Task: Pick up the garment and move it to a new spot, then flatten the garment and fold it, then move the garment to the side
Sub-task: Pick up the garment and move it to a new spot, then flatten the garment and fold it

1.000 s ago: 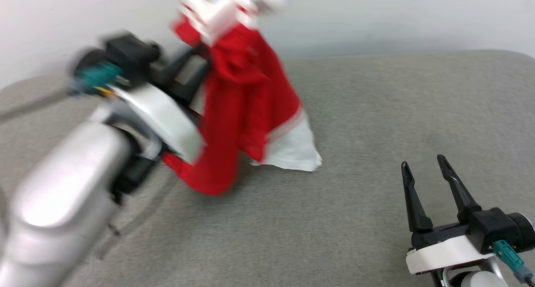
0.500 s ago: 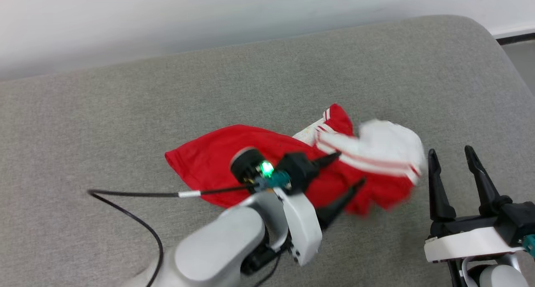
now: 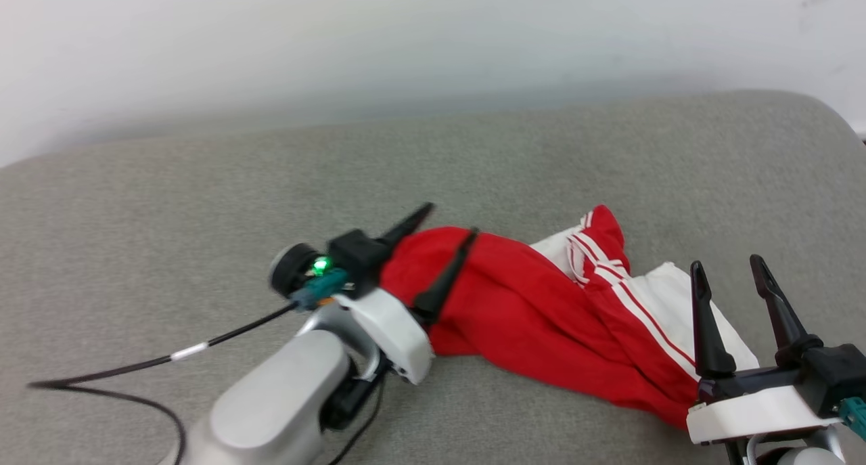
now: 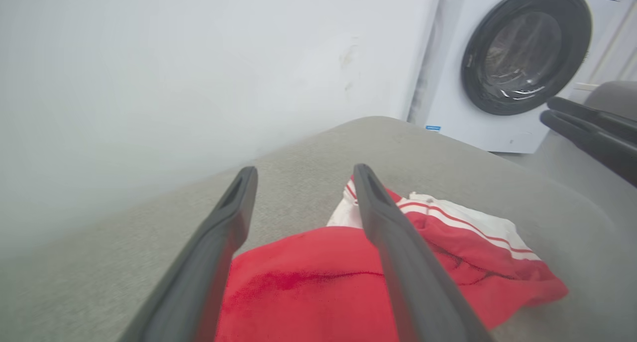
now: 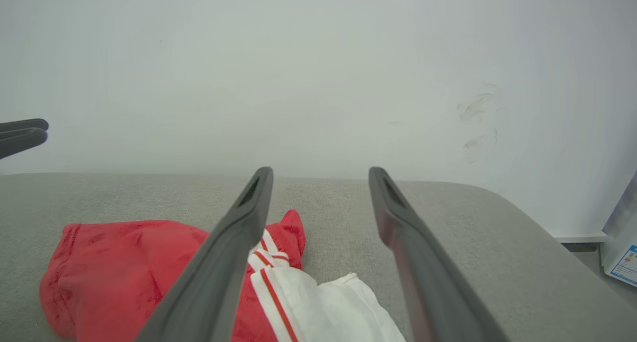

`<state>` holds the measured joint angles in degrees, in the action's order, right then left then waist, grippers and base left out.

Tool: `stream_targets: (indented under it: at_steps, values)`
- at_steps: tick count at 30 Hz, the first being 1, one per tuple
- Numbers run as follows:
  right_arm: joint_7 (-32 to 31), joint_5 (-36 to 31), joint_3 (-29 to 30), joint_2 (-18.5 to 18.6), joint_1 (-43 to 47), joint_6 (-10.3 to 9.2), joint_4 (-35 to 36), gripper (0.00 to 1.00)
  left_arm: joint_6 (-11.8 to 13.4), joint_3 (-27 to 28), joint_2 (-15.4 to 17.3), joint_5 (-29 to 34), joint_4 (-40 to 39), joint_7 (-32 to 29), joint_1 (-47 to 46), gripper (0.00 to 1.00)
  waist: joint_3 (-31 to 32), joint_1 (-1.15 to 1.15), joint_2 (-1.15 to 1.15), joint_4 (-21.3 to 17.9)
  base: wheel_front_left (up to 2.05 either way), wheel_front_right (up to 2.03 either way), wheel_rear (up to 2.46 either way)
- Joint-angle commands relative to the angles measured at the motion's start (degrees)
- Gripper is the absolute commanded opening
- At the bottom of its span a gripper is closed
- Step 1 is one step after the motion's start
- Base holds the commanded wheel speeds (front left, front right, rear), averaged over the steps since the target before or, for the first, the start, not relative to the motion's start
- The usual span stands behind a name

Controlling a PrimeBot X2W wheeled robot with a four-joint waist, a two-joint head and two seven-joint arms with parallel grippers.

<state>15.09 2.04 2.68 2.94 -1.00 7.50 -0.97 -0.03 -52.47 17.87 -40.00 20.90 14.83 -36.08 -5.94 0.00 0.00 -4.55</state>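
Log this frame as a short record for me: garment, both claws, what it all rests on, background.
garment: red shirt with white, striped sleeves; lies bunched on the pad, neither flat nor folded
left claw: open, over the garment's red end, gripping nothing
right claw: open, above the white sleeve end, holding nothing
pad: grey fabric, against a white wall
cable: black, looping from the left wrist above the pad
background: washer past the pad's end

My left gripper (image 3: 448, 221) sits near centre, fingers spread wide, pointing toward two o'clock; my right gripper (image 3: 726, 262) sits at four o'clock, fingers parted, pointing twelve.
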Motion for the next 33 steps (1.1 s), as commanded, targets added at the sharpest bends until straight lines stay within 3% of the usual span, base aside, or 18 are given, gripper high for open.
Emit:
stream_targets:
  at_steps: [1,7,13,22,33]
  values:
    - [0.1,-0.2,-0.2,-0.1,0.9,-0.02,0.5,1.00,1.3,2.6,1.2,0.3,-1.4,0.3,2.3,1.00,3.0,0.00,0.00,3.0,0.00,0.00,0.00]
    - [0.1,-0.3,-1.1,-0.1,2.5,-0.02,2.6,1.00,4.9,14.0,5.3,3.6,-9.5,0.4,10.9,1.00,5.5,0.00,0.00,6.2,0.00,0.00,0.00]
    - [0.1,0.1,-2.1,-0.1,3.9,-0.02,4.5,1.00,6.8,22.4,4.5,7.1,-15.8,0.4,21.0,1.00,6.5,0.00,0.00,7.5,0.00,0.00,0.00]
    - [0.1,0.7,-2.6,-0.1,5.4,-0.02,6.2,1.00,4.7,31.9,-1.7,15.5,-21.5,0.4,35.8,1.00,6.7,0.00,0.00,8.0,0.00,0.00,0.00]
    - [0.1,0.8,-2.9,-0.1,4.5,-0.02,6.2,1.00,-2.1,35.7,-5.5,19.7,-18.0,0.4,35.5,1.00,6.2,0.00,0.00,6.5,0.00,0.00,0.00]
